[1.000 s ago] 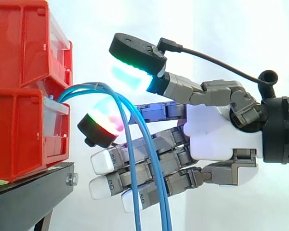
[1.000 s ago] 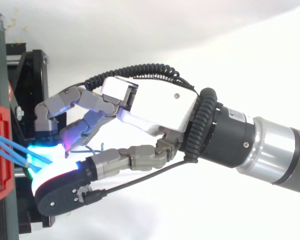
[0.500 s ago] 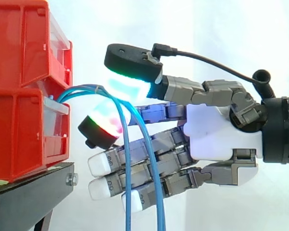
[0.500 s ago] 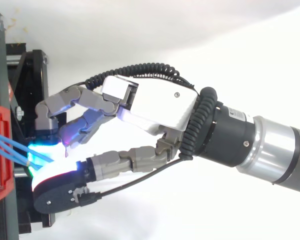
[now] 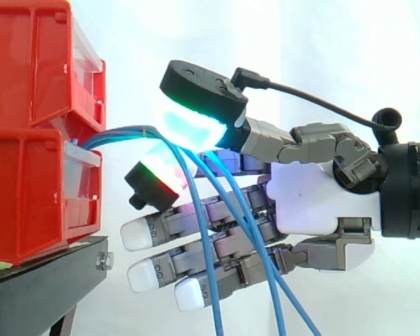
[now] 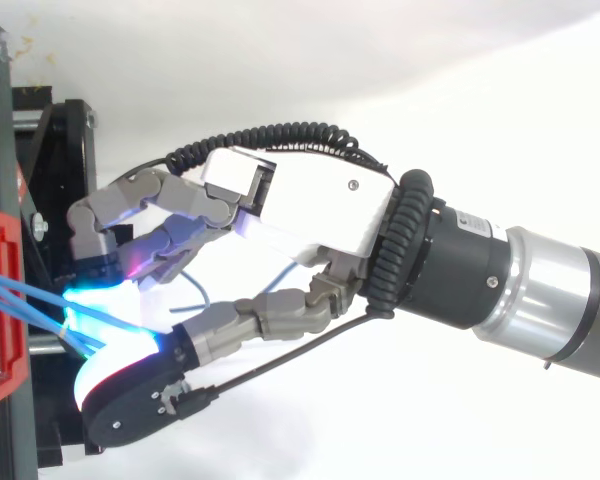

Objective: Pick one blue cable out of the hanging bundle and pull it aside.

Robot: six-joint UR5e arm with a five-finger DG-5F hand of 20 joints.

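Several thin blue cables (image 5: 122, 131) come out between the two stacked red bins (image 5: 35, 70), arch over and hang down in front of my hand (image 5: 315, 196). The thumb's cyan-green pad (image 5: 192, 126) sits above the arch and a curled finger's red-green pad (image 5: 157, 178) below it, pinching the cables between them. The other fingers reach straight towards the bins behind the hanging strands, which fan out to the lower right. From above, the cables (image 6: 20, 292) run from the red bin edge (image 6: 0, 225) into the glow under the hand (image 6: 310, 210).
The bins rest on a black stand (image 5: 42, 287) at the left, also seen from above (image 6: 55, 150). A white curtain lies behind, and open space lies to the right and below the hand.
The thumb has dropped and drawn back slightly. The hanging strands have swung right and spread apart, where before they hung nearly straight down.
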